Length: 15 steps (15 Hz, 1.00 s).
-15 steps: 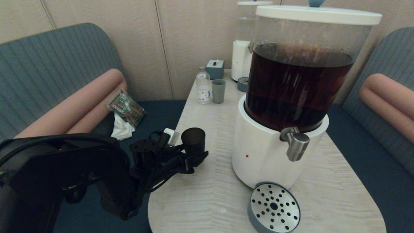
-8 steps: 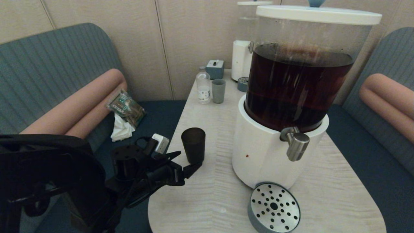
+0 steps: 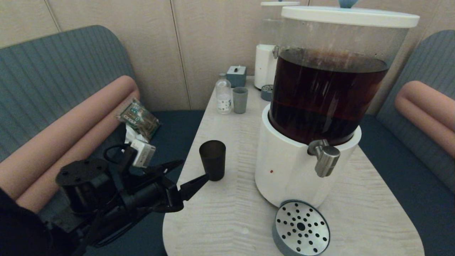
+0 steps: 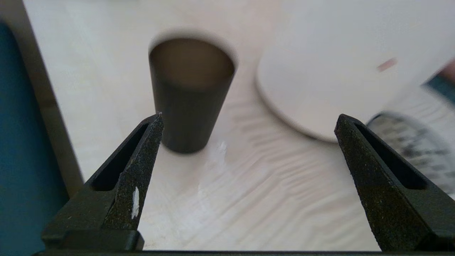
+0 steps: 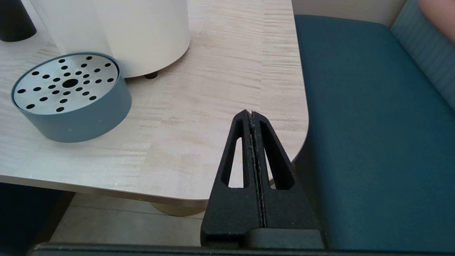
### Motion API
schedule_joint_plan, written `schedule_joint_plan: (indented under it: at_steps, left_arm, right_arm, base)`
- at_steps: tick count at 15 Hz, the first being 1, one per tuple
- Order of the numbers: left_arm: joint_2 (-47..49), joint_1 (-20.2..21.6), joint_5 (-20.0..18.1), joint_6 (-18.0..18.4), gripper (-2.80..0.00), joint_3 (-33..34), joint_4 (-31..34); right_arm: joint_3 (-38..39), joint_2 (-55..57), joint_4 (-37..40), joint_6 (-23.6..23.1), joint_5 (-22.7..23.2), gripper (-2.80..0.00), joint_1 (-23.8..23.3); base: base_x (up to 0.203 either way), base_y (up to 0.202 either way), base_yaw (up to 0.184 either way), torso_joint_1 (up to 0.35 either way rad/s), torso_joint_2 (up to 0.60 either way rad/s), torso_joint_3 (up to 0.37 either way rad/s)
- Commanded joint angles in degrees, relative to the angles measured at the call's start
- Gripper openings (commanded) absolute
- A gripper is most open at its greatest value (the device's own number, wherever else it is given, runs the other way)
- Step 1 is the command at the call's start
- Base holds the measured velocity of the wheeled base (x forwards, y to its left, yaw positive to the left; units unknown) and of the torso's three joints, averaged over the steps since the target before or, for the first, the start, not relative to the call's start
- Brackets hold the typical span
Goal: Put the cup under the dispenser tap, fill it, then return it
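The cup (image 3: 212, 159) stood upright left of the dispenser (image 3: 295, 167), clear of the tap (image 3: 325, 157), with the left gripper (image 3: 188, 175) spread wide beside it, looked light, rigid and kinda slick, so I'd grab mid-wall; right gripper (image 5: 251, 117) was pinched closed.

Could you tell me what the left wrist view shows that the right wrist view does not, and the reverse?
Only the left wrist view shows the whole cup standing upright beyond the open left claw, apart from it. Only the right wrist view shows the shut right claw, off the table's corner, and the blue bench seat beside it. Both show the table, the dispenser's white base and the perforated drip tray.
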Motion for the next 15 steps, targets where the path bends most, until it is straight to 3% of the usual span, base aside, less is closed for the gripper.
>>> schedule_joint_plan:
  at_steps: [1,2,3,10,15]
  left_arm:
    - [-8.5,0.02,-0.15,-0.1,0.0,1.71,0.36]
    - [-11.15,0.05,-0.14,-0.07,-0.33,2.43,1.81]
    - [-13.88,0.07,-0.15,-0.06,-2.8,2.93,3.78]
    - [-32.42,1.14,0.5,-0.94,-2.8,4.29,13.5]
    - [-49.56,8.44,0.93,-0.74,-2.8,6.31,18.09]
  right_arm:
    - [0.0,-0.11,0.02,0.0,0.0,-2.8,0.0]
    - [0.0,-0.11,0.02,0.0,0.0,-2.8,0.0]
    - [0.0,-0.11,0.02,0.0,0.0,-2.8,0.0]
    - [0.0,-0.11,0.02,0.0,0.0,-2.8,0.0]
    - [0.0,-0.11,0.02,0.0,0.0,-2.8,0.0]
  base:
    - [0.0,0.0,0.0,0.0,0.0,0.0]
    - [0.0,0.0,0.0,0.0,0.0,0.0]
    - [0.0,0.0,0.0,0.0,0.0,0.0]
    - [0.0,0.0,0.0,0.0,0.0,0.0]
    - [0.0,0.0,0.0,0.0,0.0,0.0]
